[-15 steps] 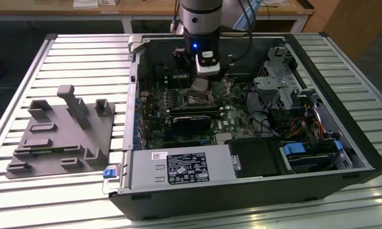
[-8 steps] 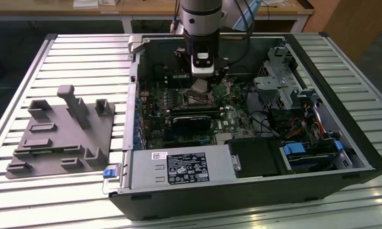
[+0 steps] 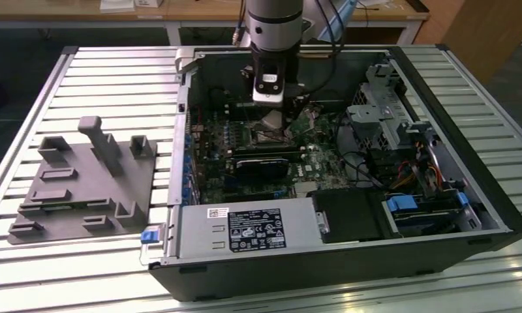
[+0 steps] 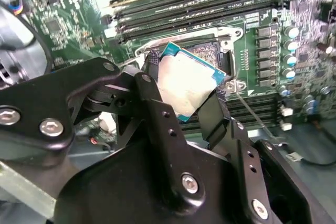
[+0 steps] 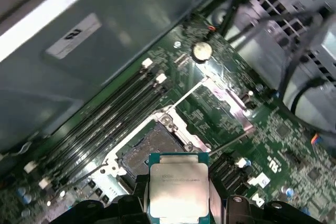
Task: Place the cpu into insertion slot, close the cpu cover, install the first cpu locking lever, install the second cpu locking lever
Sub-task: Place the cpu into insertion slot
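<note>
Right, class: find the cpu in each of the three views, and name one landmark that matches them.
Exterior view: too small to tell; the pincer hangs over the motherboard's middle.
Second wrist view: the cpu, tilted, clamped between the pincer's fingers, beside the socket.
First wrist view: the cpu, metal top showing, near the socket.
Shared landmark: the open socket.

Arm seemingly vertical, gripper clamped.
</note>
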`<action>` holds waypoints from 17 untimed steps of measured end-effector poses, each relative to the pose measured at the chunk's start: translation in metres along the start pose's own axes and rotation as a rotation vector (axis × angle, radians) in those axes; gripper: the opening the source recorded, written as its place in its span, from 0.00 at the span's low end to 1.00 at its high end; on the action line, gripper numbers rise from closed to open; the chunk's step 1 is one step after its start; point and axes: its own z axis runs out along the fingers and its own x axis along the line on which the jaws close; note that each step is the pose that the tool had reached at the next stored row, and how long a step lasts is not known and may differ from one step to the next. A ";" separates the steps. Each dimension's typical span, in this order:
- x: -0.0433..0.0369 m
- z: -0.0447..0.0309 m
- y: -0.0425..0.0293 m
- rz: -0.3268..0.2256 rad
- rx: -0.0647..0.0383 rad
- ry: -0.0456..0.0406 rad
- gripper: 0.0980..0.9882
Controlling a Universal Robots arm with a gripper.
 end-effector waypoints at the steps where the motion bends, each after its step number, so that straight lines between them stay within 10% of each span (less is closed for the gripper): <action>1: 0.0000 0.0006 0.0000 0.020 0.001 -0.0016 0.50; 17: 0.0004 0.0073 -0.0006 0.327 0.019 -0.0275 0.50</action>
